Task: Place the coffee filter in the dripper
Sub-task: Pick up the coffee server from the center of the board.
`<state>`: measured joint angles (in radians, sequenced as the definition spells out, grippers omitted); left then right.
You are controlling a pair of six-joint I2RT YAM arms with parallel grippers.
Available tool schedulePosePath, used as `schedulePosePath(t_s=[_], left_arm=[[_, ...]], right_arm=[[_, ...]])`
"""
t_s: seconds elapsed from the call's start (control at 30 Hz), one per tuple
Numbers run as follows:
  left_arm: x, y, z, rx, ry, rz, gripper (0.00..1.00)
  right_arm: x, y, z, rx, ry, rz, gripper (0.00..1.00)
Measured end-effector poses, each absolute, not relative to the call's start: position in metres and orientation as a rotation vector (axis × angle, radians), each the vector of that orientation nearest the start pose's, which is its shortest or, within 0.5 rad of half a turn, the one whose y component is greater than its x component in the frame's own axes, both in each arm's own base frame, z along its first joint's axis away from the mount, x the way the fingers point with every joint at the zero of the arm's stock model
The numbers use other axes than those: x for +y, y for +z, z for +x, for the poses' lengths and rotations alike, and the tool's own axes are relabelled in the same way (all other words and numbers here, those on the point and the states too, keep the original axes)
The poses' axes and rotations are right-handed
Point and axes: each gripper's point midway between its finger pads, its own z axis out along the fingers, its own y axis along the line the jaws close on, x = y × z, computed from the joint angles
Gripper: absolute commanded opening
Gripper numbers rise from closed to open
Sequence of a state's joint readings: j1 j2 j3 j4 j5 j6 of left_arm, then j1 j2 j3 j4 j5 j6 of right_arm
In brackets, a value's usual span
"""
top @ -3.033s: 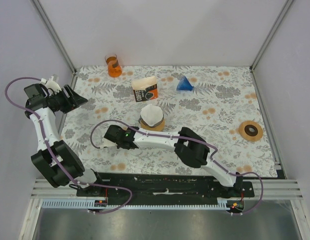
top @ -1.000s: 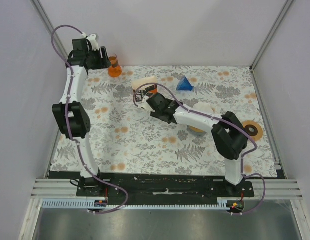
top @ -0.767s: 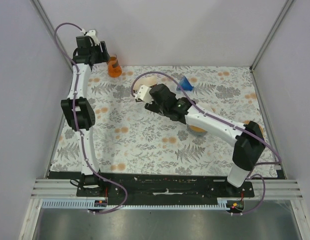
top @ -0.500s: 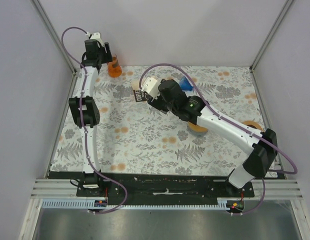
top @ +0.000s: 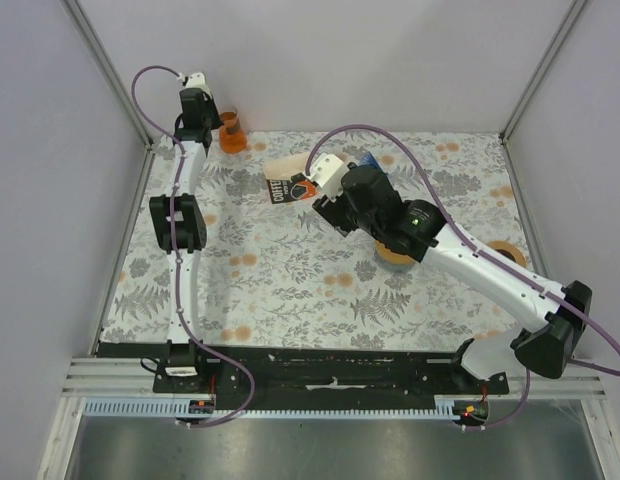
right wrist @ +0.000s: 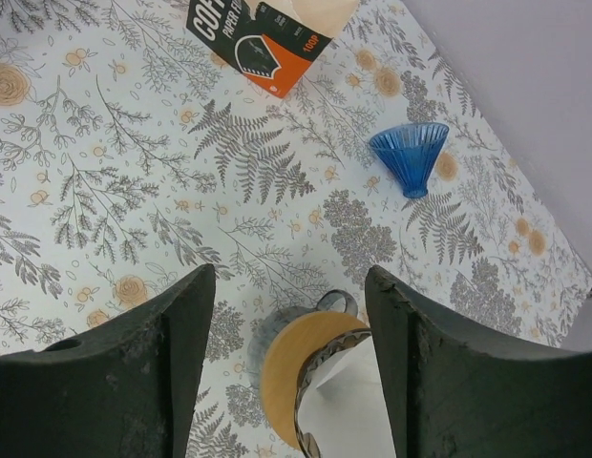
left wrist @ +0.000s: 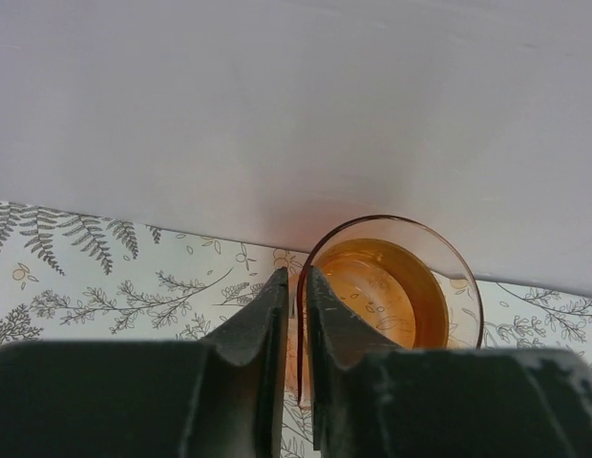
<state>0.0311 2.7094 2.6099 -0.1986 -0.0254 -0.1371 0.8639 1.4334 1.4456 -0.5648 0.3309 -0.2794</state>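
Left tool (left wrist: 296, 279) clamps the orange glass (left wrist: 391, 296) rim, hard by the wall (left wrist: 277, 95).

This is a robotics lab test cell, not a real kitchen. Plain pale walls (top: 320, 60) and bare aluminium corner posts (top: 110, 72) box in a worktop (top: 290, 290) spread with a floral-printed cloth. A white-and-black left robot arm (top: 180, 220) and its right twin (top: 480, 262), trailing purple cables (top: 365, 127), are bolted to a black base plate (top: 330, 365) on slotted metal rails (top: 110, 385). The coffee things stand about as props: an orange-and-black filter box (top: 288, 187), a blue plastic cone dripper (right wrist: 409, 157) and an orange glass beaker (left wrist: 387, 286).
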Motion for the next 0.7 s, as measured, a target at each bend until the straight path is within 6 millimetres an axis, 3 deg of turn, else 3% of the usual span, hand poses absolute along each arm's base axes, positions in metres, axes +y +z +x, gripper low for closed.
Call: schedulePosePath(t_s=[0.07,0.3,0.47,0.6,0.7], left_arm=[[0.021,0.146,0.735,1.863,-0.057,-0.175,0.02],[0.012,0.145,0.732,1.876,-0.113,-0.139,0.02],[0.005,0.145,0.712,1.95,-0.17,-0.102,0.02],[0.005,0.147,0.686,2.023,-0.18,-0.074,0.02],[0.006,0.15,0.661,2.074,-0.197,-0.058,0.02]], right_arm=[[0.261,0.282,0.313,1.859,0.001,-0.953,0.71],[0.254,0.293,0.306,1.855,0.022,-0.917,0.71],[0.246,0.306,0.297,1.842,0.05,-0.879,0.74],[0.235,0.329,0.288,1.799,0.097,-0.832,0.82],[0.22,0.349,0.284,1.766,0.123,-0.768,0.98]])
